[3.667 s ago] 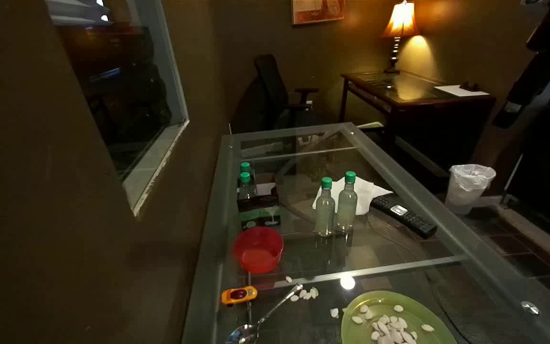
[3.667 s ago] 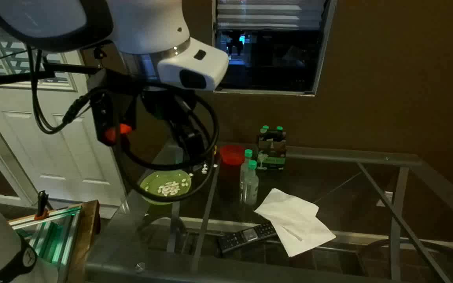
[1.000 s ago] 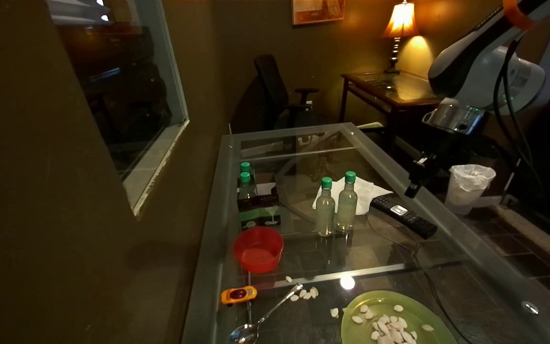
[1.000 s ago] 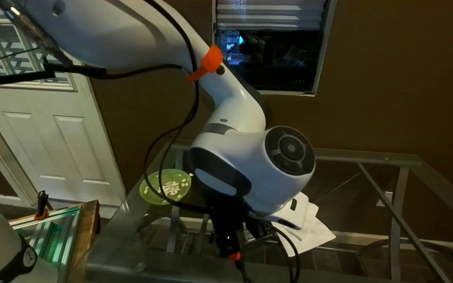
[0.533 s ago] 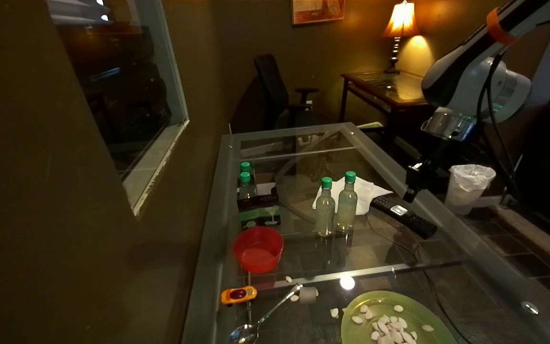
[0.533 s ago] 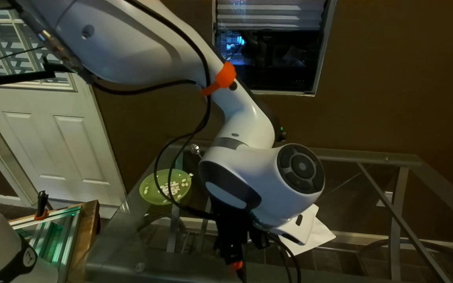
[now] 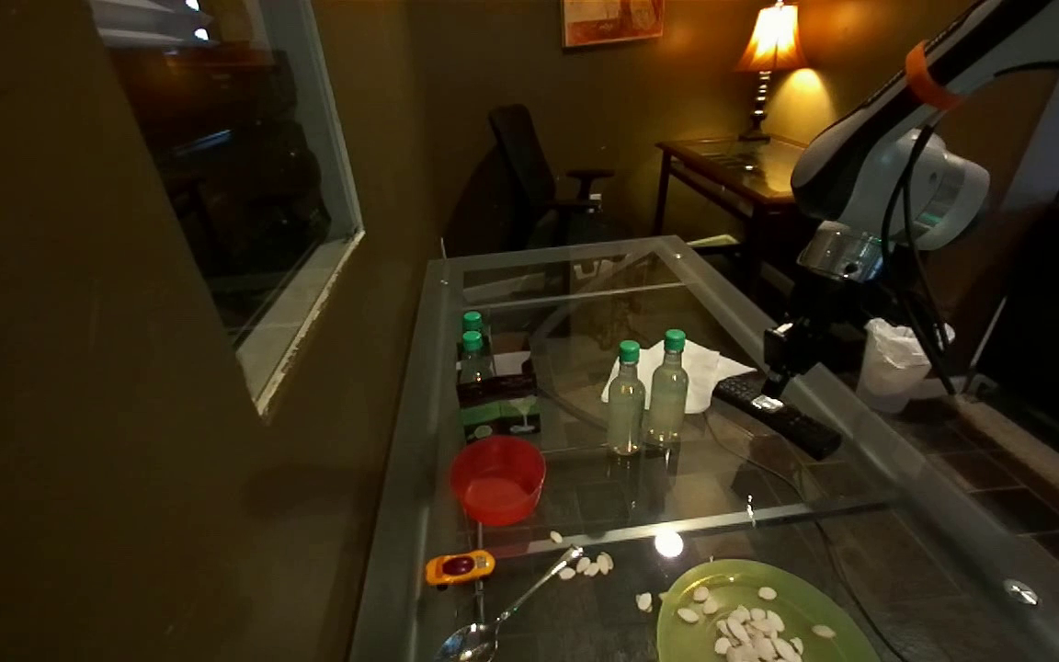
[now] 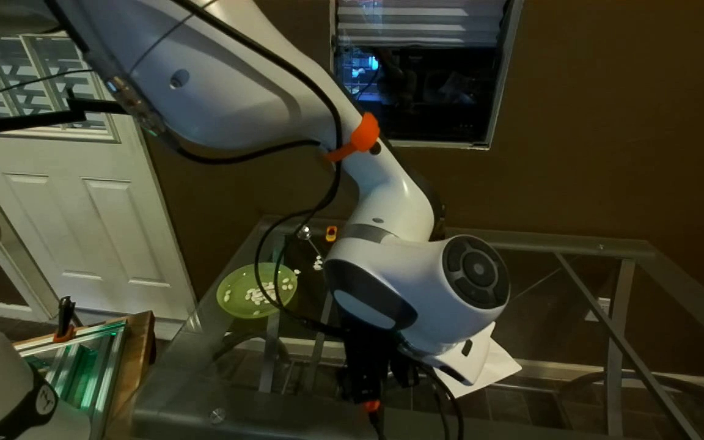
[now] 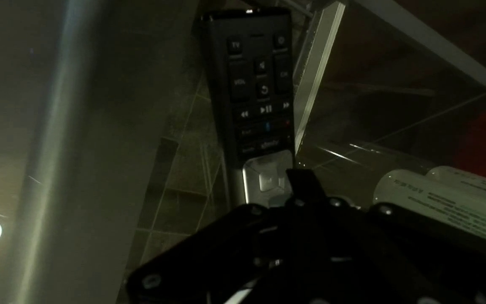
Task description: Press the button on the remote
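Wrist view | pincer [image 9: 304, 180] pinched together, holding nothing | looks near silver pad [image 9: 268, 177] on remote [image 9: 255, 97] | best line up first, push softly straight down, no sliding

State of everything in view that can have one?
Remote: lying flat, face up
Gripper: shut; contact with remote unclear
Bottles: upright, capped
Bowl: upright
Plate: holding white pieces
Toy car: upright
Spoon: lying flat
Lamp: lit
Blind: partway down
Bin: lined
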`<state>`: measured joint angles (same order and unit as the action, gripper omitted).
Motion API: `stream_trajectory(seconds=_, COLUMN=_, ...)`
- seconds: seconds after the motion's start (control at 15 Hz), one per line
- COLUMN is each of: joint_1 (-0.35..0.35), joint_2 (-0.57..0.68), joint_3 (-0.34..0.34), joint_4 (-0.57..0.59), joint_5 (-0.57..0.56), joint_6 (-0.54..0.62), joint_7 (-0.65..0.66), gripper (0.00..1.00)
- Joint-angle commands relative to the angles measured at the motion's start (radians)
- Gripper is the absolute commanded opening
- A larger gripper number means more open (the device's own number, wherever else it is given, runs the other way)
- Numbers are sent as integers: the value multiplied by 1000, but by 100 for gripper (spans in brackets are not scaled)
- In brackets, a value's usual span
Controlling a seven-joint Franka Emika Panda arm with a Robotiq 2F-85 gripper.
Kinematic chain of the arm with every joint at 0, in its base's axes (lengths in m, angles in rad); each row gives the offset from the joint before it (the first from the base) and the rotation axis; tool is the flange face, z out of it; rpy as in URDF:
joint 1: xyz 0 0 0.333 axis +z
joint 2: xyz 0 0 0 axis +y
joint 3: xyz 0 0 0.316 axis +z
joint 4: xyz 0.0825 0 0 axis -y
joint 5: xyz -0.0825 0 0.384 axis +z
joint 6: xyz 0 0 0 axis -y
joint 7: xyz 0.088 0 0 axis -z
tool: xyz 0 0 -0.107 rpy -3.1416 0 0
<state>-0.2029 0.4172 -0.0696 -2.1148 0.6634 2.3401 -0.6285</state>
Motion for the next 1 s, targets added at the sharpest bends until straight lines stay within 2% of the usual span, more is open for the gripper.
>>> stream_trajectory(seconds=0.0, joint_1=-35, joint_2=42, joint_3=29, joint_4=57, joint_5=-3, joint_6=-19, joint_7=47, gripper=0)
stream_trajectory(seconds=0.93, joint_1=-38, joint_2=70, joint_3=36, joint_4=90, joint_5=-32, joint_6=-32, joint_7=186, gripper=0)
